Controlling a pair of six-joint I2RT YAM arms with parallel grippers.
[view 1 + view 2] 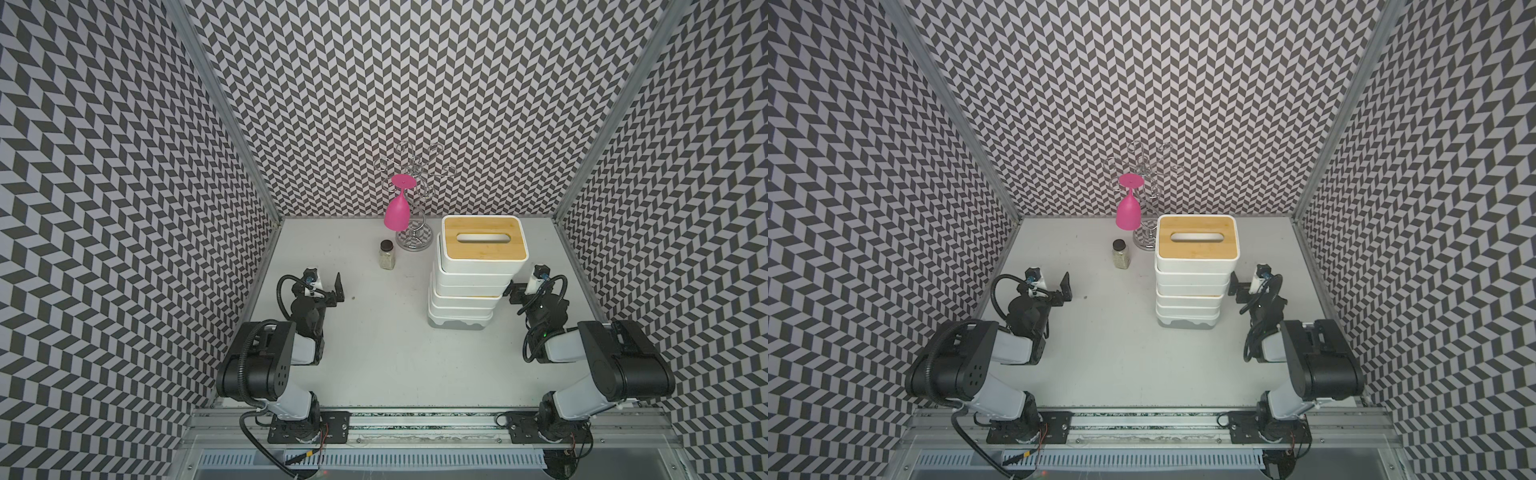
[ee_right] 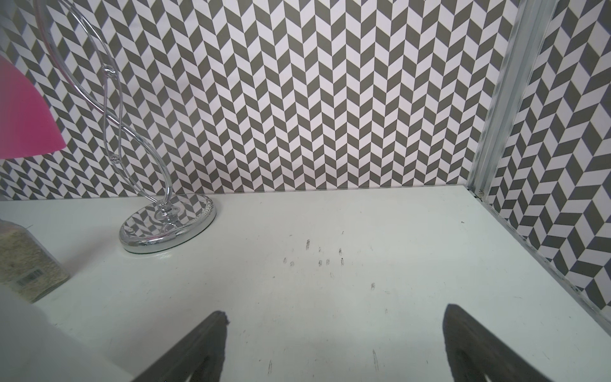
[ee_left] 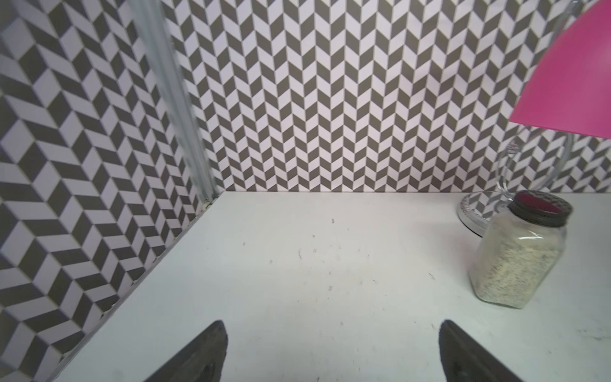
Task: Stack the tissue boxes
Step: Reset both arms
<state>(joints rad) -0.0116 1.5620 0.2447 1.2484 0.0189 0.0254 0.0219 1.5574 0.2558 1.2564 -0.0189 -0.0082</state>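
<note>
Plainly, the left gripper (image 3: 334, 337) stands with its jaws spread wide, and only the bare white tabletop (image 3: 297, 264) shows between its dark fingers (image 3: 205, 354). It hovers near the surface's left edge, well apart from the boxes. The right gripper (image 2: 335, 317) is spread just as wide and holds nothing. It sits near the surface's right edge, just beside the right side of the stack of white plastic tissue boxes (image 1: 465, 291); whether a finger touches the stack cannot be told.

The stack stands upright on the right half of the surface, about midway between the near and far edges, its layers slightly offset from one another. The top box (image 1: 482, 241) has rounded corners and a bamboo-tan lid with an oblong slot. A thin tan lid edge shows partway down, and a grey band shows at the foot. How many boxes there are is hard to tell from above.

Left of the stack, near the far edge, stands a small clear glass jar with a dark cap (image 1: 386, 255). Behind it a pink plastic goblet (image 1: 395, 210) hangs upside down on a chrome wire rack (image 1: 413, 241).
</note>
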